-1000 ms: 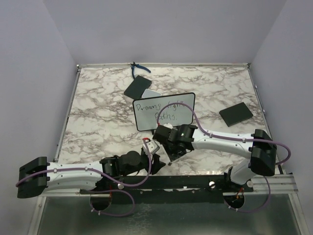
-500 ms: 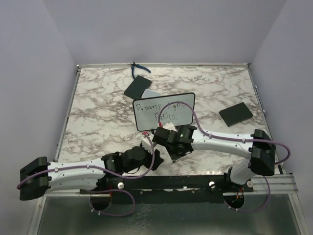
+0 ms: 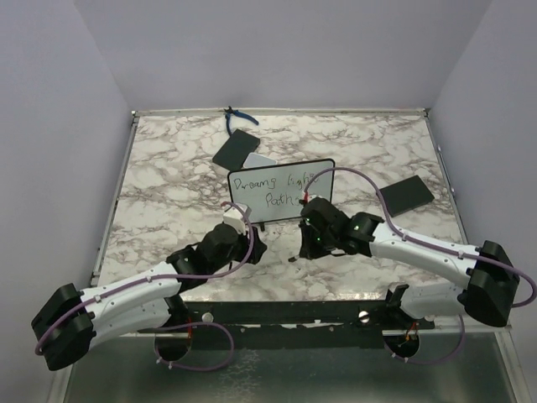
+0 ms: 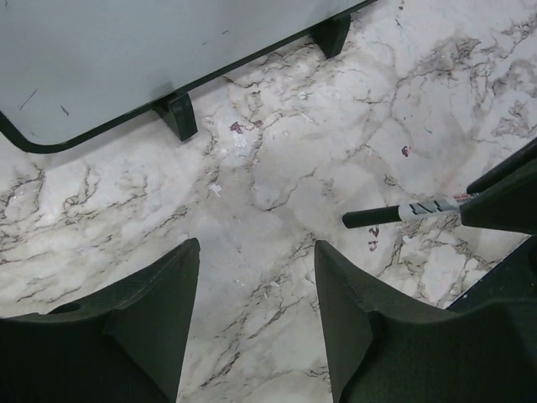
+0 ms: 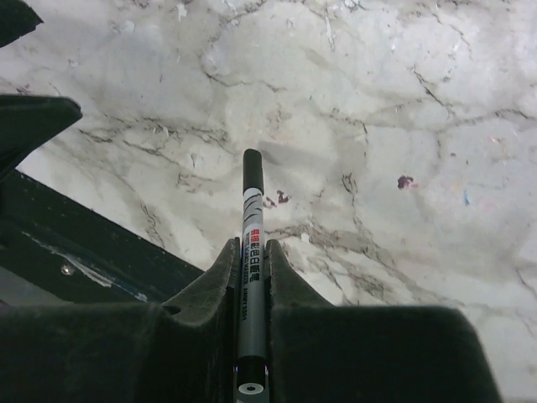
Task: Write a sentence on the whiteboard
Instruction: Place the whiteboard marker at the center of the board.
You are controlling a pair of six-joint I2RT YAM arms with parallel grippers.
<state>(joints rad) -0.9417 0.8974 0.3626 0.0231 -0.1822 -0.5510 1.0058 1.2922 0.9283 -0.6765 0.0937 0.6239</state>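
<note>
The whiteboard (image 3: 281, 191) stands mid-table on two black feet, with the sentence (image 3: 270, 190) in two dark handwritten lines; the right part of the top line is faint. Its lower edge and feet show in the left wrist view (image 4: 126, 59). My right gripper (image 5: 252, 245) is shut on a black-and-white marker (image 5: 252, 210), held low over the marble just in front of the board's right half (image 3: 307, 242). The marker also shows in the left wrist view (image 4: 403, 211). My left gripper (image 4: 256, 252) is open and empty, in front of the board's left foot (image 3: 250, 240).
Two black flat rectangles lie behind the board (image 3: 235, 149) and at the right (image 3: 405, 195). A grey-white pad (image 3: 261, 159) lies next to the rear one. Blue pliers (image 3: 237, 118) lie at the back edge. A black rail (image 3: 294, 312) runs along the front.
The two grippers were together near the front edge. The left has moved forward and left toward the board. The right has moved forward with the marker.
</note>
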